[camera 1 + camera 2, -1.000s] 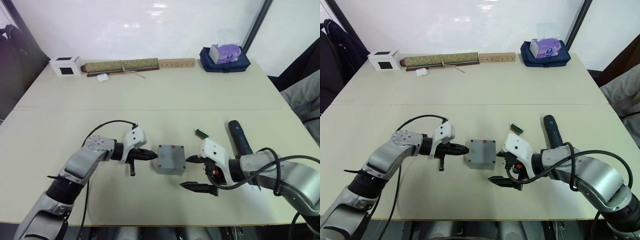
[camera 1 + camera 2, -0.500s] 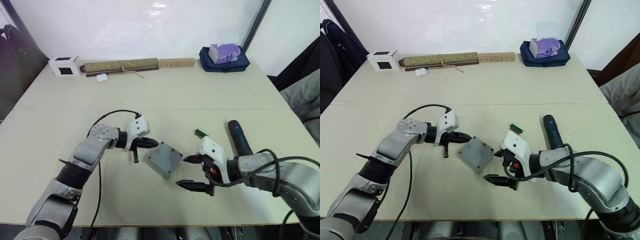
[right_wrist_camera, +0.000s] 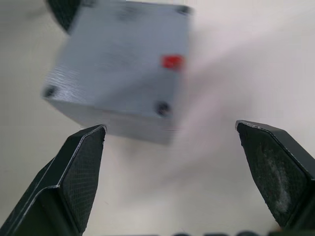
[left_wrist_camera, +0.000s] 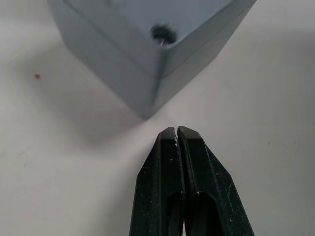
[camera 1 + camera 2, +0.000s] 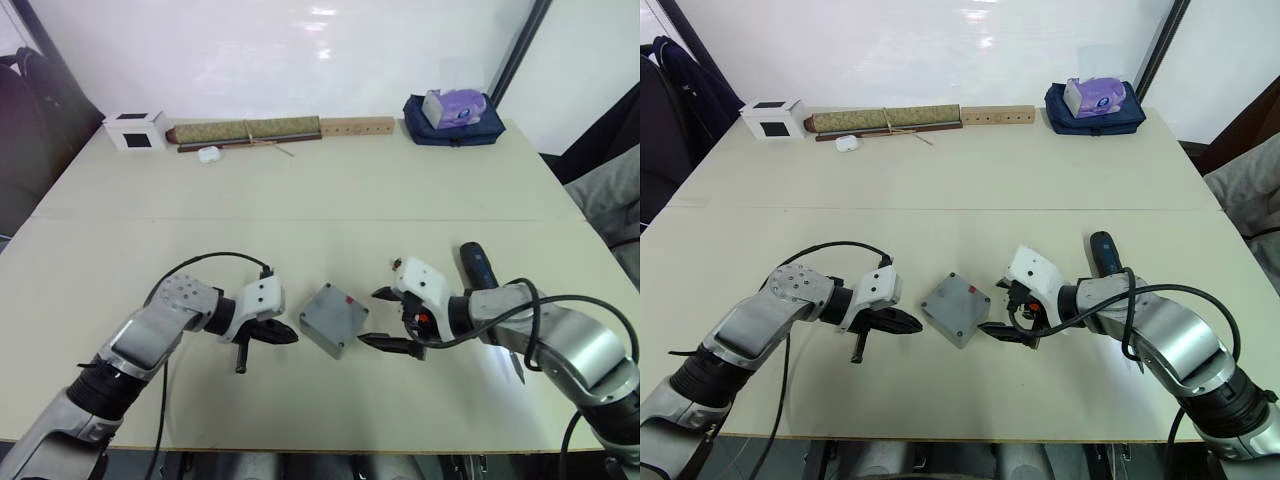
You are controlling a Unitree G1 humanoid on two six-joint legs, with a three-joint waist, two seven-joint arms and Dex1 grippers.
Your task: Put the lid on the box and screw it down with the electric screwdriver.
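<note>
1. The box (image 5: 334, 318) sits on the counter (image 5: 320, 190) near the front edge, between the two arms, and it is turned so that one corner faces the robot.
2. The lid (image 3: 123, 59) lies on top of the box, with a screw hole in each corner and a small red mark on its surface.
3. The left pincer (image 5: 284, 335) is closed, its two black fingers (image 4: 179, 182) pressed together, and the tips point at a corner of the box, just beside it and not touching.
4. The right pincer (image 5: 383, 318) is open, with one finger near the far right side of the box and the other finger near the front right side; both tips are close to the box, but I cannot tell whether they touch it.
5. The electric screwdriver (image 5: 478, 270) lies on the counter at the right, partly behind the right arm, apart from the box.
6. A small green part (image 5: 397, 264) lies just behind the right pincer.
7. At the far edge of the counter there are a white cube (image 5: 136, 130), a long roll (image 5: 247, 131), a wooden strip (image 5: 357, 126) and a blue bag (image 5: 452, 119) with a tissue pack (image 5: 452, 102) on it.
</note>
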